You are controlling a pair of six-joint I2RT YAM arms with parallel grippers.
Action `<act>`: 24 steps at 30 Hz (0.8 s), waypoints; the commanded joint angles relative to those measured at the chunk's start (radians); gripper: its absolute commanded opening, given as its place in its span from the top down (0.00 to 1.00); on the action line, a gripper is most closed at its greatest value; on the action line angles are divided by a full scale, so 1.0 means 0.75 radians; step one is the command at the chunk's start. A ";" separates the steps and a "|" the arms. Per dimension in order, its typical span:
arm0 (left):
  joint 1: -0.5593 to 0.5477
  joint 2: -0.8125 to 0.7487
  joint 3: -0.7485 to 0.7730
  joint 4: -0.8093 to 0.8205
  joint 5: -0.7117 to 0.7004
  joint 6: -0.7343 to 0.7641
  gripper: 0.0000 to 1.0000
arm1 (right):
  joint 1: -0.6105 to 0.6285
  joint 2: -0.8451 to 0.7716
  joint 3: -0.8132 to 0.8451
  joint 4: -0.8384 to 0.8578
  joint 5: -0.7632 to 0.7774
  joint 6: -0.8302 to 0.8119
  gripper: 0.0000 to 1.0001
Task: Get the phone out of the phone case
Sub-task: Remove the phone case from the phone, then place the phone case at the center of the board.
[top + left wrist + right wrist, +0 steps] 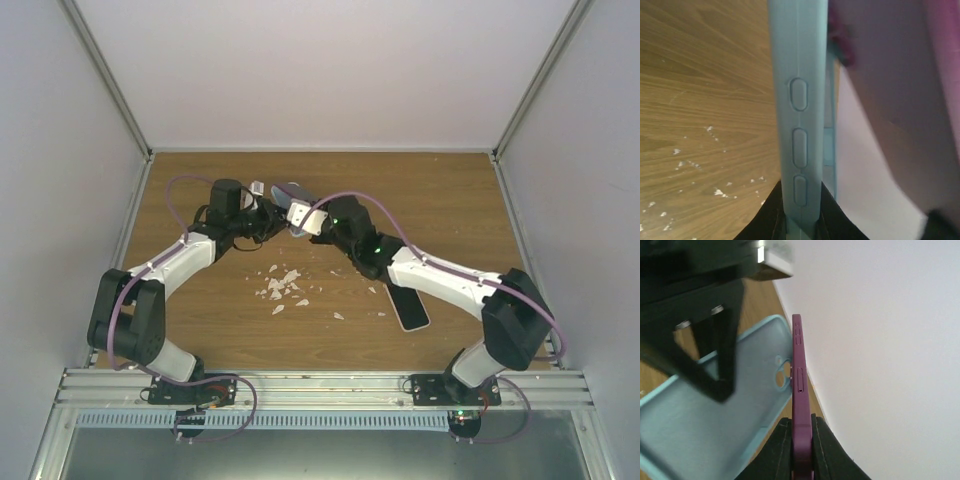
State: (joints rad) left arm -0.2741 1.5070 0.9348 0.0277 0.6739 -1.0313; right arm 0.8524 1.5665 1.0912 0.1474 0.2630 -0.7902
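Observation:
The light blue phone case (799, 100) stands on edge between the black fingers of my left gripper (800, 200), which is shut on its button side. The purple phone (798, 390) is out of the case and is pinched edge-on in my right gripper (802, 426), which is shut on it. In the right wrist view the empty case (715, 415) shows its inner face and camera cut-out just left of the phone. From above, the left gripper (268, 218) and the right gripper (305, 222) meet above the middle of the table's far half.
White crumbs (280, 288) lie scattered on the wooden table (200, 330) in front of the grippers. Another phone (408, 306) lies flat beside the right forearm. White walls close in the table on three sides.

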 commanded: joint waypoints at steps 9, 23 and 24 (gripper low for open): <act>-0.004 0.023 -0.007 -0.059 -0.040 0.236 1.00 | -0.138 -0.135 0.126 -0.069 0.015 0.129 1.00; -0.002 0.234 0.112 -0.220 0.051 0.508 1.00 | -0.210 -0.250 0.043 -0.134 0.009 0.154 1.00; -0.003 0.263 0.141 -0.243 0.060 0.536 1.00 | -0.214 -0.250 0.043 -0.135 0.008 0.159 1.00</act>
State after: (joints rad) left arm -0.2745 1.6394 0.9539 -0.1059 0.6868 -0.7399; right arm 0.7055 1.4086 1.1347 0.0154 0.2619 -0.6975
